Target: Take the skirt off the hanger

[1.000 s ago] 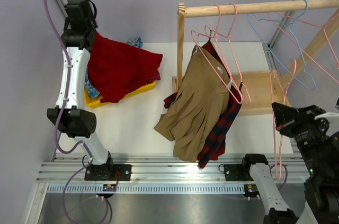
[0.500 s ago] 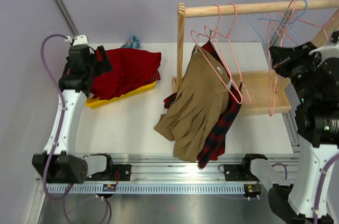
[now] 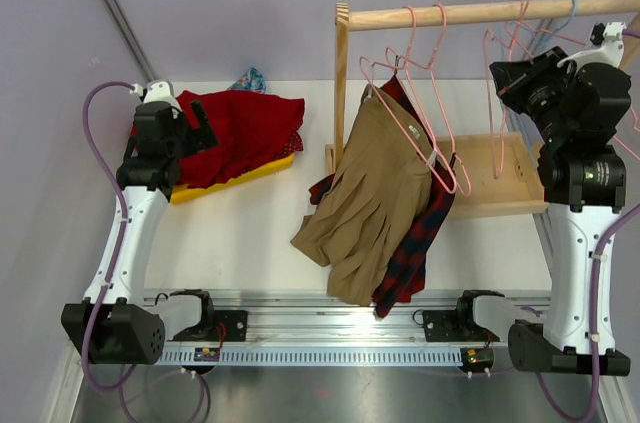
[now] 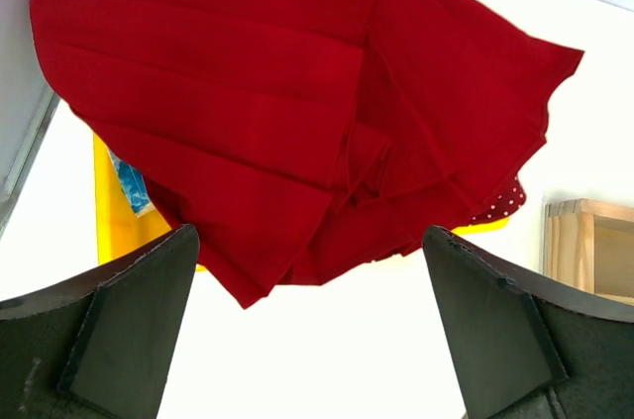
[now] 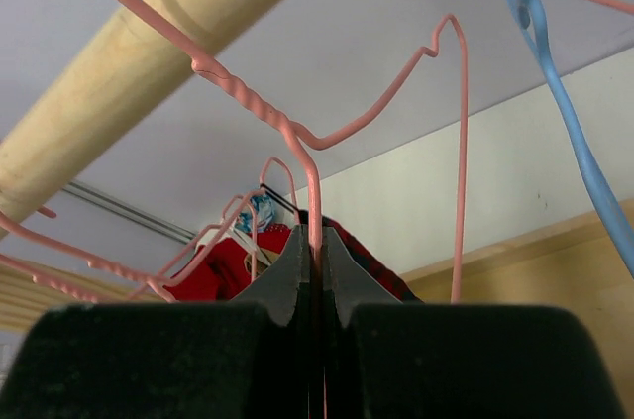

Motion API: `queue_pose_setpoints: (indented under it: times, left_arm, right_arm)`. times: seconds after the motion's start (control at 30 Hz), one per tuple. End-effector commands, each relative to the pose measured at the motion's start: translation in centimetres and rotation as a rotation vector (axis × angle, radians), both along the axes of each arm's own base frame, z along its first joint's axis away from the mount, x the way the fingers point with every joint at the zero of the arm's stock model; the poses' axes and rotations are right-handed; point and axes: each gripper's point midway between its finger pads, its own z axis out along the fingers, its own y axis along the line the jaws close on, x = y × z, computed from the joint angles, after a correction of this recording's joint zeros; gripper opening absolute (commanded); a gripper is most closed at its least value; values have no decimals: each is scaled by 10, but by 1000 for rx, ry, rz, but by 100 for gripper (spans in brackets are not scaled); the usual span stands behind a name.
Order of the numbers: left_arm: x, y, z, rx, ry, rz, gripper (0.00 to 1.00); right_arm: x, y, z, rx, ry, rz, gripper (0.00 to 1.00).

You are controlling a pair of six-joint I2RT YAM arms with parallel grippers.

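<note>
A red skirt [image 3: 245, 128] lies heaped on a yellow bin [image 3: 240, 175] at the back left, and it fills the left wrist view [image 4: 297, 122]. My left gripper [image 3: 200, 123] hovers well above its left part, open and empty [image 4: 309, 241]. My right gripper [image 3: 508, 75] is shut on the wire of a bare pink hanger [image 3: 497, 103], raised by the wooden rod [image 3: 480, 13]. The right wrist view shows the wire [image 5: 315, 191] pinched between the jaws [image 5: 317, 241], just under the rod [image 5: 149, 62].
A tan skirt [image 3: 370, 203] and a dark plaid skirt [image 3: 415, 243] hang from pink hangers at the rod's left end. Blue hangers [image 5: 560, 112] and more pink ones hang at the right. A wooden base tray [image 3: 500, 178] sits under the rack.
My left arm came down from high up, laid the red skirt on the yellow bin and let go. My right arm lifted the bare pink hanger up to the rod.
</note>
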Motion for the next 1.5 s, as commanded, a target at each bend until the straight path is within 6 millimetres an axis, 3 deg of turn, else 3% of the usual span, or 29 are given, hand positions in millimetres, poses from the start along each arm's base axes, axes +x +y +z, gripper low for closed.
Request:
queue_pose_setpoints:
  times: [0.0, 0.17, 0.23, 0.33, 0.4, 0.53, 0.63, 0.73, 0.9, 1.27, 1.47]
  left_arm:
    - [6, -4, 23, -15, -87, -22, 99]
    - [5, -6, 23, -21, -87, -31, 99]
    - [5, -6, 23, -21, -87, -31, 99]
    - [4, -7, 23, -23, -87, -35, 99]
    - [4, -7, 22, -23, -87, -35, 99]
    - [4, -7, 22, -21, -87, -36, 99]
    - [3, -6, 22, -16, -87, -33, 99]
    - [2, -5, 24, -14, -91, -31, 99]
    - [1, -5, 24, -11, -91, -29, 99]
    - [0, -5, 25, -10, -96, -31, 99]
    - [-1, -5, 25, -10, -96, -31, 99]
  right_arm:
    - [-23, -7, 10, -17, -63, -41, 0]
    - [-48, -18, -10, -56, -11, -101, 0]
    - [-55, -25, -12, -73, 3, -141, 23]
    - [-62, -34, 2, -113, -9, -185, 78]
    - [-71, -36, 25, -129, -64, -197, 87]
    - [-74, -23, 62, -117, -150, -130, 88]
    - [-70, 11, 80, -74, -209, 55, 88]
    - [-61, 42, 79, -28, -211, 239, 84]
    - [-46, 68, 58, 15, -142, 415, 82]
    - [-29, 70, 1, 44, -8, 437, 74]
    - [-29, 76, -17, 75, 18, 466, 70]
